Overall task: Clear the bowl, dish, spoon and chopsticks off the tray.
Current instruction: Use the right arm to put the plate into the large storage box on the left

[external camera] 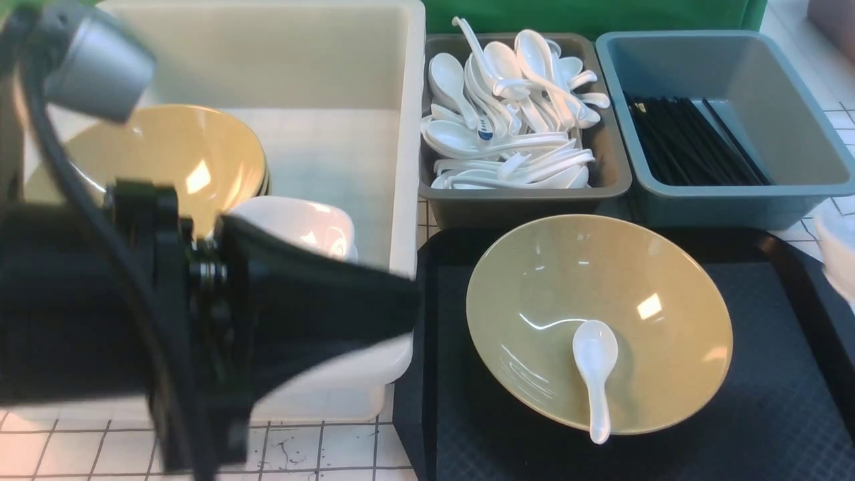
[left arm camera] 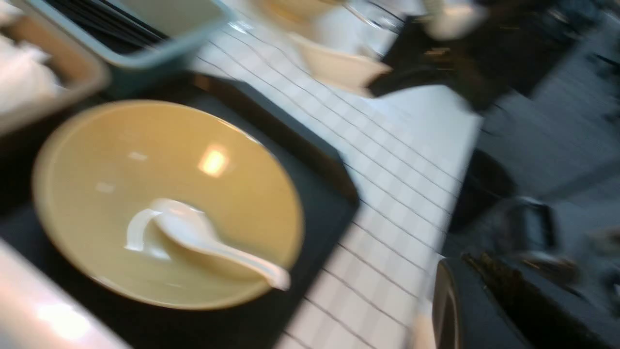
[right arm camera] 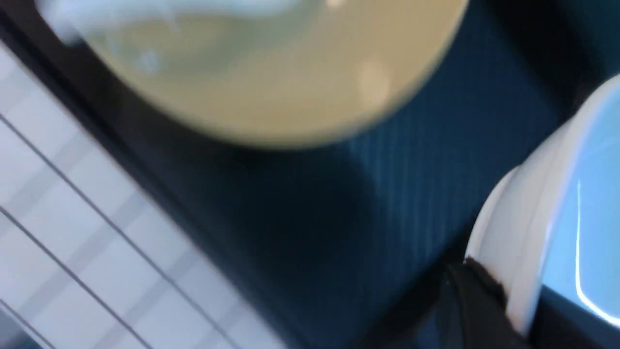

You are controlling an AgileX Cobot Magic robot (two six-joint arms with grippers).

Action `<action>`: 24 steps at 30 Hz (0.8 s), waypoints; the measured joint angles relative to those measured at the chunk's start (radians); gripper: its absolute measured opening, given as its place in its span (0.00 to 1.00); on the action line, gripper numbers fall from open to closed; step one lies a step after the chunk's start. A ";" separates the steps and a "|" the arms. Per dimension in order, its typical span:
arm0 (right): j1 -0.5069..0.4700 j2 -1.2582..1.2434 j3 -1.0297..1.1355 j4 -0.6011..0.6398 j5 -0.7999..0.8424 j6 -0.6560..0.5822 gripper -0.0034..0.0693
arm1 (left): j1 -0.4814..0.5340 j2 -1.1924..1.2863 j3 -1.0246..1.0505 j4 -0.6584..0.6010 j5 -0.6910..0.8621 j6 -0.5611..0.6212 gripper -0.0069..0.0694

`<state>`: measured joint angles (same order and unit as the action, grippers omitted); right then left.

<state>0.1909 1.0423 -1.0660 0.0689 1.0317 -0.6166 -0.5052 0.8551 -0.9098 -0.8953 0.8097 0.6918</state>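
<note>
Left tool (external camera: 364, 304), nearest in the front view, is clenched with nothing seen in it, in front of the white tub (external camera: 407, 133). Bowl (external camera: 654, 280) sits mid-tray (external camera: 768, 401); spoon (external camera: 594, 374) lies inside, handle toward the robot.

Left wrist view: gridded worktop (left arm camera: 387, 194) borders the tray.

Right wrist view: right tool (right arm camera: 501, 300) grips the dish (right arm camera: 547, 208) rim at the tray's right side. The tub lies well left, past the bowl.

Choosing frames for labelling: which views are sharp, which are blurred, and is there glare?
Front view: bowl and spoon are sharp, with a small glare patch on the bowl; the near left arm is out of focus. Left wrist view: motion-blurred throughout, though the bowl reads. Right wrist view: heavily blurred, bowl and dish barely recognisable.
</note>
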 joint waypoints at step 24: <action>0.751 0.834 -0.855 -0.039 -0.097 -0.095 0.12 | 0.000 -0.415 0.000 0.979 0.152 -1.056 0.09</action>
<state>0.9417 1.8766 -1.9213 0.0298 0.9343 -0.7117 -0.5052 0.4399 -0.9098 0.0839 0.9620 -0.3641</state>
